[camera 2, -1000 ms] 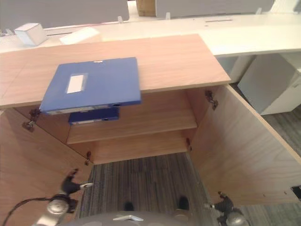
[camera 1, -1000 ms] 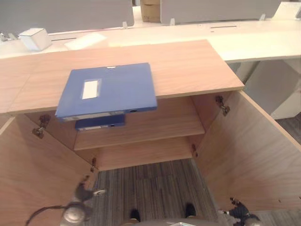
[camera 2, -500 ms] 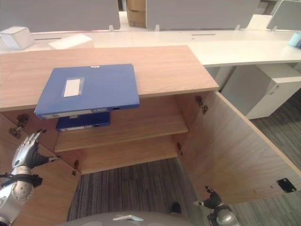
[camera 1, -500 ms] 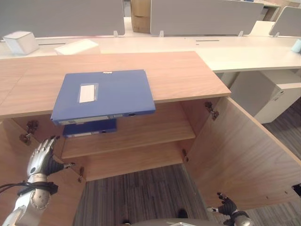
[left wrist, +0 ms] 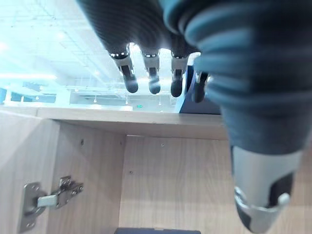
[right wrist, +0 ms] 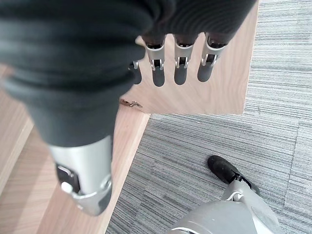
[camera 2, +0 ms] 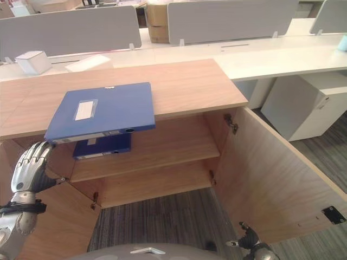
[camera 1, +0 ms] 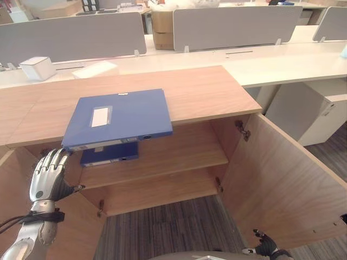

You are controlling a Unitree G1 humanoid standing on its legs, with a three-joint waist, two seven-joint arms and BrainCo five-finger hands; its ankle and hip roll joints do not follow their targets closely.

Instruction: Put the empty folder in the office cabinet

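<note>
Left hand [camera 1: 47, 179]: fingers straight and released, nothing held, raised in front of the open cabinet [camera 1: 179, 103] just below its top's front edge. Its wrist view adds what the head views lack: a metal hinge [left wrist: 46, 200] on the inner side wall, and the fingertips [left wrist: 153, 87] reaching toward the blue corner overhead.

Right hand [camera 2: 246, 238]: low beside the right door [camera 1: 282, 179]; its wrist view shows the fingers [right wrist: 180, 73] loosely extended, empty, over that door's edge and grey carpet.

Folder [camera 1: 118, 118], blue, one: flat on the cabinet top, front edge overhanging, just above and apart from the left fingertips.

Second blue folder [camera 1: 108, 154], one: lying on the upper shelf.

Doors, two, both swung open. White box [camera 1: 37, 67], one, on the desk behind.
</note>
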